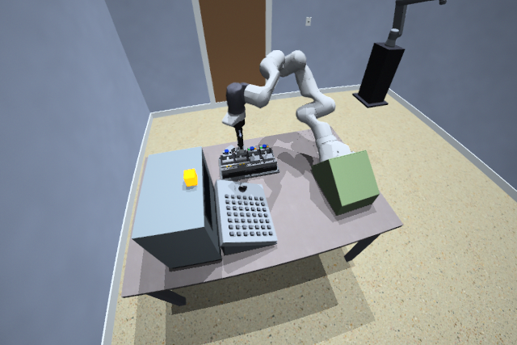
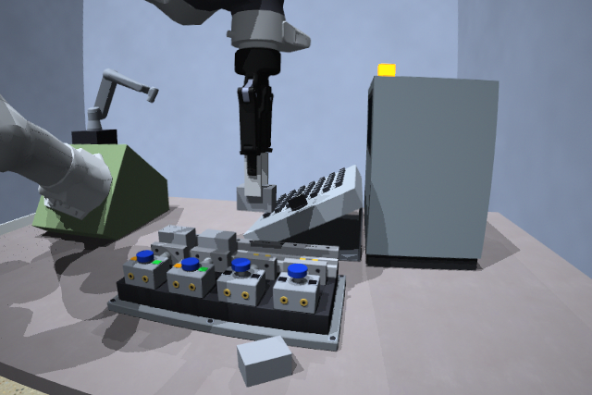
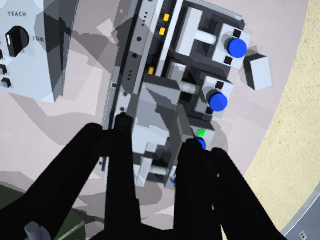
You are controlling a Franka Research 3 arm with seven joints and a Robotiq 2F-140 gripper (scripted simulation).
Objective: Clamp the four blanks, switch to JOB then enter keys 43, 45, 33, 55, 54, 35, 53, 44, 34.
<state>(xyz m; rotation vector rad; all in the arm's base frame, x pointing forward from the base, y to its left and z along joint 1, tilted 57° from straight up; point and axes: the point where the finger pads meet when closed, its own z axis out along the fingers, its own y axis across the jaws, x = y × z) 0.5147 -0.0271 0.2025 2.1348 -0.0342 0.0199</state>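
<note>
Above the vise stations, claw point(image 1: 240, 147) point(image 2: 256, 185) point(image 3: 154, 111) gripping a grey blank point(image 2: 252, 198) point(image 3: 156, 107), amber lamp point(image 1: 190, 177) point(image 2: 386, 69) lit

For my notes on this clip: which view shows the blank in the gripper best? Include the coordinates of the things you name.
The exterior view: the held blank point(image 2: 246, 199) point(image 3: 157, 105) shows whole below the fingertips, apart from the vise stations point(image 2: 297, 290) point(image 3: 230, 47). The wrist view shows it close up but partly behind the fingers. In the top view it cannot be made out clearly.
</note>
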